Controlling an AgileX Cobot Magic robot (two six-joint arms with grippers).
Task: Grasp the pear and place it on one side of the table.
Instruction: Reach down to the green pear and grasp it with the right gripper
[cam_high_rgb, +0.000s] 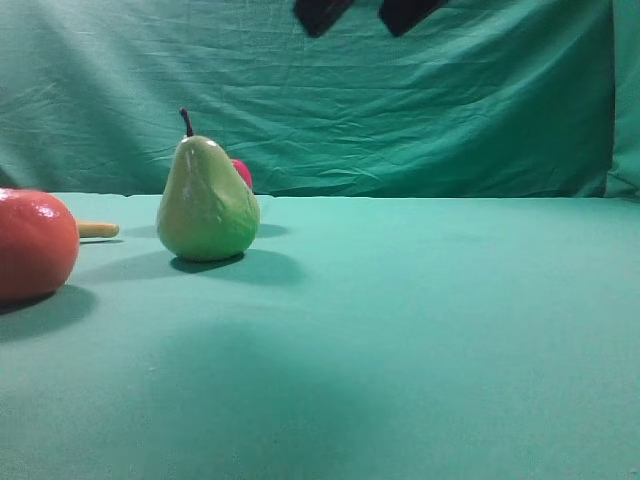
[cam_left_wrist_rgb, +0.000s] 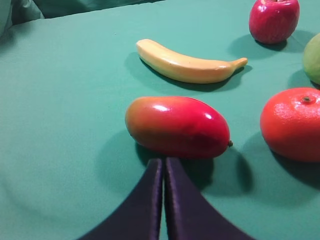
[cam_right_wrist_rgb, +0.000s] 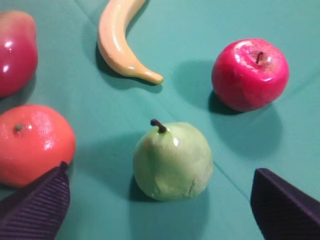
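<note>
The glossy yellow-green pear (cam_high_rgb: 207, 200) with a dark stem stands upright on the teal table (cam_high_rgb: 420, 330), left of centre. In the right wrist view the pear (cam_right_wrist_rgb: 172, 161) sits between my two spread fingers, below them and apart from both. My right gripper (cam_right_wrist_rgb: 160, 172) is open and empty; its dark fingertips (cam_high_rgb: 320, 12) show at the top edge of the high view, above and right of the pear. My left gripper (cam_left_wrist_rgb: 163, 162) is shut and empty, just in front of a red mango. The pear's edge (cam_left_wrist_rgb: 312, 57) shows at the far right of the left wrist view.
A red apple (cam_right_wrist_rgb: 250, 73) stands just behind the pear. An orange-red round fruit (cam_high_rgb: 30, 245) lies to its left, a yellow banana (cam_right_wrist_rgb: 120, 40) behind it, and a red mango (cam_left_wrist_rgb: 177, 126) further left. Bare green cloth fills the table's right half.
</note>
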